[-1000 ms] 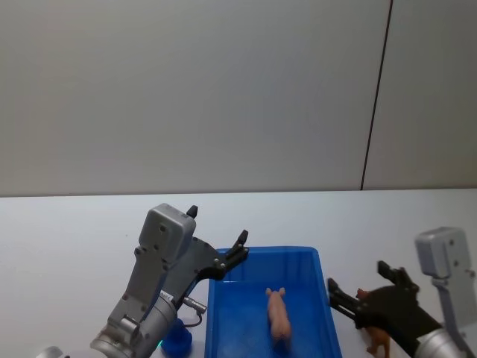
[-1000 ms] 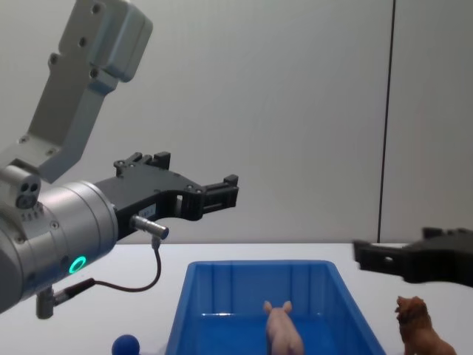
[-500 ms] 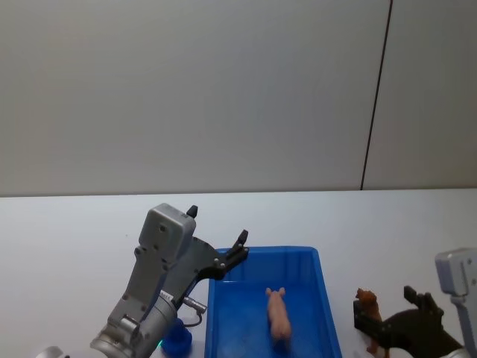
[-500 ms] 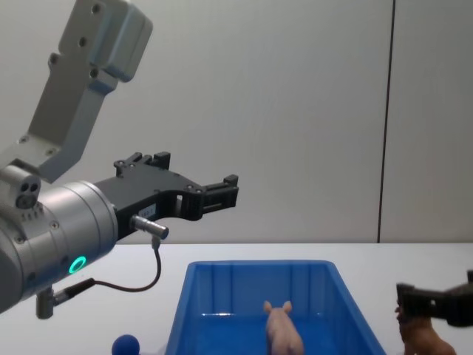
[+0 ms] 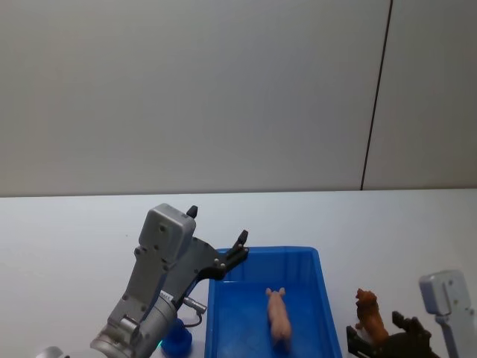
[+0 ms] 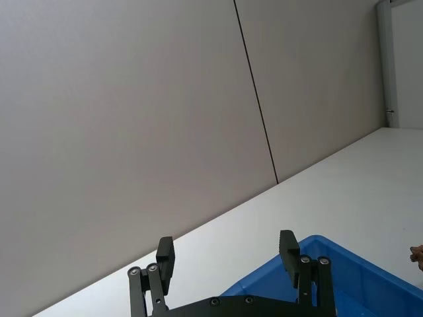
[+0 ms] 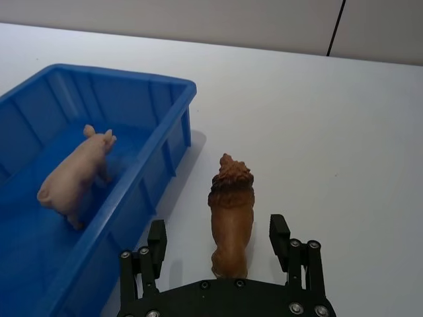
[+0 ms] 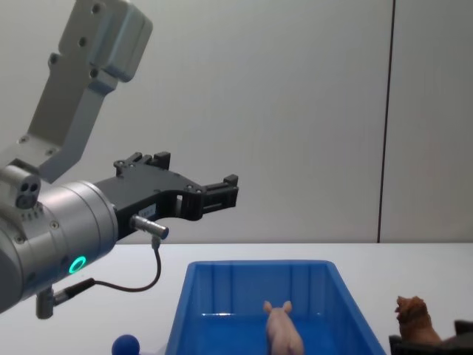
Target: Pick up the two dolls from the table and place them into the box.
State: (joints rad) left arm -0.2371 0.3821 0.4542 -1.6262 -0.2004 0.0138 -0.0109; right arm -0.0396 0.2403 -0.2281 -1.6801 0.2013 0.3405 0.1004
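The pale pink pig doll (image 5: 279, 315) (image 7: 76, 175) (image 8: 282, 329) lies inside the blue box (image 5: 326, 294) (image 7: 165, 145) (image 8: 259, 265). To the right of the box, the reddish-brown lion doll (image 5: 369, 317) (image 7: 231, 208) (image 8: 414, 319) stands on the white table (image 5: 74, 239). My right gripper (image 7: 218, 239) (image 5: 380, 344) is low at the table, open, with one finger on each side of the lion's rear and not touching it. My left gripper (image 5: 238, 250) (image 6: 227, 251) (image 8: 222, 194) hangs open and empty in the air above the box's far left corner.
A small blue ball (image 8: 126, 345) (image 5: 177, 341) sits on the table left of the box, under my left arm. Bare white tabletop stretches beyond and to the right of the lion. A grey wall stands behind the table.
My right gripper has dropped down and drawn back toward me, from above the lion to table height with its fingers around the lion's rear. The left arm, pig and lion have stayed put.
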